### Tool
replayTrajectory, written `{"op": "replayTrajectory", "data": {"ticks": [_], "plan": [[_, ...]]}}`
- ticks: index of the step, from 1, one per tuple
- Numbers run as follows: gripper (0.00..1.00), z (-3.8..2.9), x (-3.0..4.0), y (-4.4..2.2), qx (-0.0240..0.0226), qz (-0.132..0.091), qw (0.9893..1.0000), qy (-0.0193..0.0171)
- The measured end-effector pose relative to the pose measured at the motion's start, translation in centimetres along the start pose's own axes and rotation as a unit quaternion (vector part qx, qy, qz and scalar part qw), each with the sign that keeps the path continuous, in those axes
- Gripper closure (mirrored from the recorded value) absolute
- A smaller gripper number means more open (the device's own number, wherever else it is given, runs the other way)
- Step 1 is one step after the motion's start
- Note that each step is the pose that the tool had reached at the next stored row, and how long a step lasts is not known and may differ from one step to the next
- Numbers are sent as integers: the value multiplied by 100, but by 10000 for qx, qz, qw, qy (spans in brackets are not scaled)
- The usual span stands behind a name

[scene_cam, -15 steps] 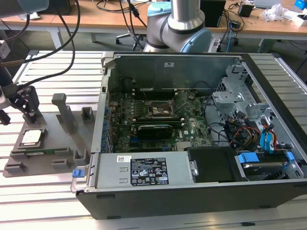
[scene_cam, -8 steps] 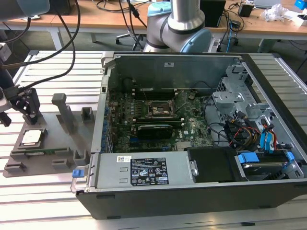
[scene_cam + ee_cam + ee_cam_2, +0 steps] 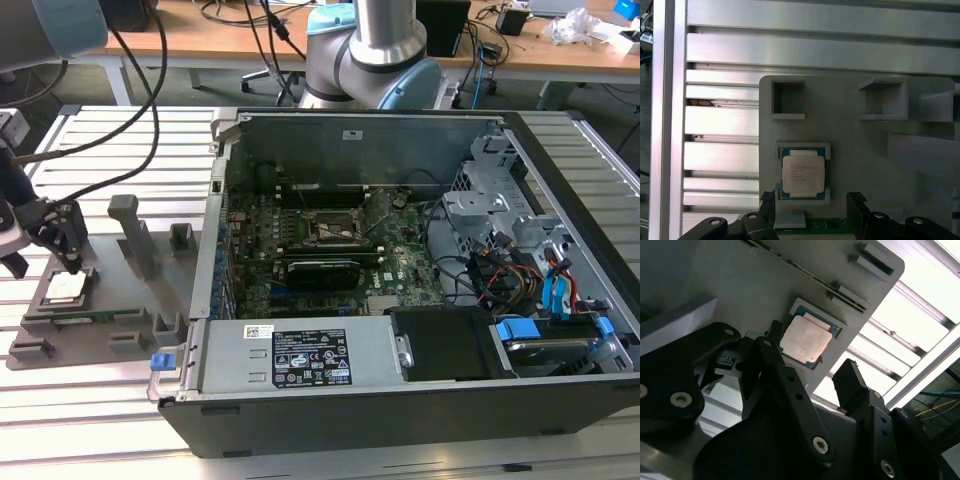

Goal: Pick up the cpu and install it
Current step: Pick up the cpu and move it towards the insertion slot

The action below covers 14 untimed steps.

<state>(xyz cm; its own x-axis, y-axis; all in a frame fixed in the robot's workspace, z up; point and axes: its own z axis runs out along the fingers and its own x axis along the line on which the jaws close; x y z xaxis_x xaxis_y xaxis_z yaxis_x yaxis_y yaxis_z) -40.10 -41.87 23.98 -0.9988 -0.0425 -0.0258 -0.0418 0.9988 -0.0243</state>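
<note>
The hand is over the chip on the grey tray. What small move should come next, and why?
Probably lower the hand straight down, fingers open. In the first wrist view the chip lies flat in its pocket on the grey tray, and the open fingers stand to either side of it, apart from it. In the exterior view the hand hangs above the chip.

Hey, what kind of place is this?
Likely a robotics lab or workshop: an opened computer case lies on a slotted aluminium table, a robot arm stands behind it, with cable-strewn wooden benches beyond.
</note>
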Motion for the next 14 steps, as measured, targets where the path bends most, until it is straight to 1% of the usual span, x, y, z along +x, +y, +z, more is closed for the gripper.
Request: {"op": "replayTrajectory", "data": {"ticks": [2, 4, 8, 9, 14], "plan": [[32, 49, -9, -1, 7, -1, 10000, 1], [32, 119, -9, 1, 13, -14, 10000, 1], [32, 199, -8, 39, 25, -42, 10000, 0], [32, 230, -8, 55, 32, -55, 10000, 0], [32, 319, 0, 70, 43, -104, 9999, 0]]}}
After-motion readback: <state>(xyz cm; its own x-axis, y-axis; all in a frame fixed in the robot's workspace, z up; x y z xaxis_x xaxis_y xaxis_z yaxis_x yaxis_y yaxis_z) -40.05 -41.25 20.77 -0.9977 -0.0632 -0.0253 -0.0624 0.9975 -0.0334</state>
